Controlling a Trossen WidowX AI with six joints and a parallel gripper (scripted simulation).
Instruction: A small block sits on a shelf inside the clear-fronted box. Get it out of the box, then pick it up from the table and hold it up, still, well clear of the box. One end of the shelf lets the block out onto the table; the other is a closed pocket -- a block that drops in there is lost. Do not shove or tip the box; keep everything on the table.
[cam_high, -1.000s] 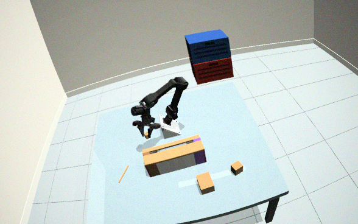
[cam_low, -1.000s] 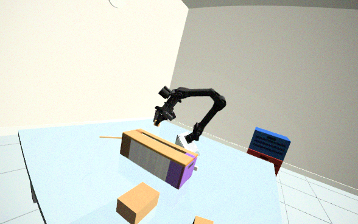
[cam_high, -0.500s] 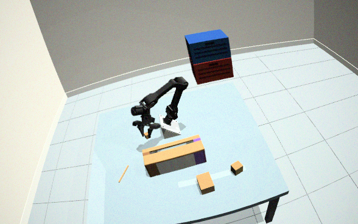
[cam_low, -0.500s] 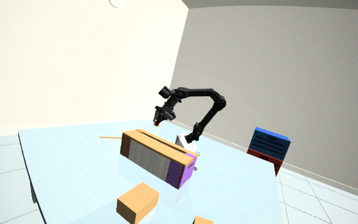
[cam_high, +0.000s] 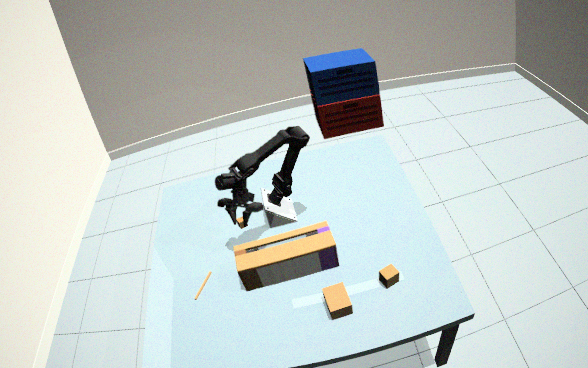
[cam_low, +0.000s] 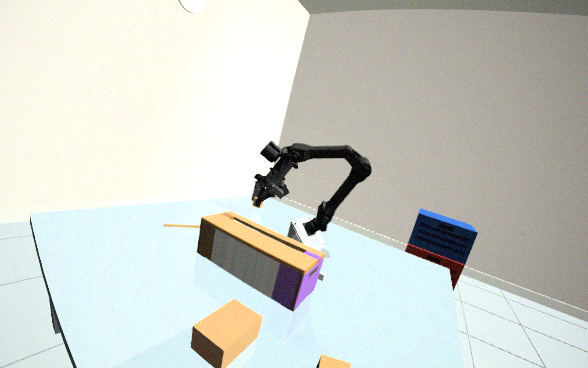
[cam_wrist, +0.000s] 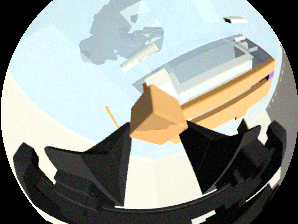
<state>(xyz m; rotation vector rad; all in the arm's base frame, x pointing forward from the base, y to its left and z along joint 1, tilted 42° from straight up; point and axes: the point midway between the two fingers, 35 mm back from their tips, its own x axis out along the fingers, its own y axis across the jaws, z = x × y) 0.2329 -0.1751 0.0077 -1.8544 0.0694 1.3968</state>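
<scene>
The small orange-tan block (cam_high: 241, 222) (cam_low: 257, 202) (cam_wrist: 157, 115) is held between the fingertips, raised above the table. My gripper (cam_high: 240, 223) (cam_low: 257, 201) (cam_wrist: 154, 124) is shut on it. It hangs on the arm's side of the box, behind the box's left end in the top view, apart from it. The long box (cam_high: 285, 251) (cam_low: 260, 241) (cam_wrist: 227, 93) stands upright on the table, with a slot in its top and a purple section at one end. The block's lower side shows no contact with the table.
A thin tan stick (cam_high: 203, 286) (cam_low: 181, 225) (cam_wrist: 112, 117) lies on the table (cam_high: 225, 325) beyond the box's left end. A larger tan block (cam_high: 337, 298) (cam_low: 227, 330) and a smaller tan cube (cam_high: 389, 276) (cam_low: 334, 362) stand in front of the box. The white arm base (cam_high: 280, 212) is behind it.
</scene>
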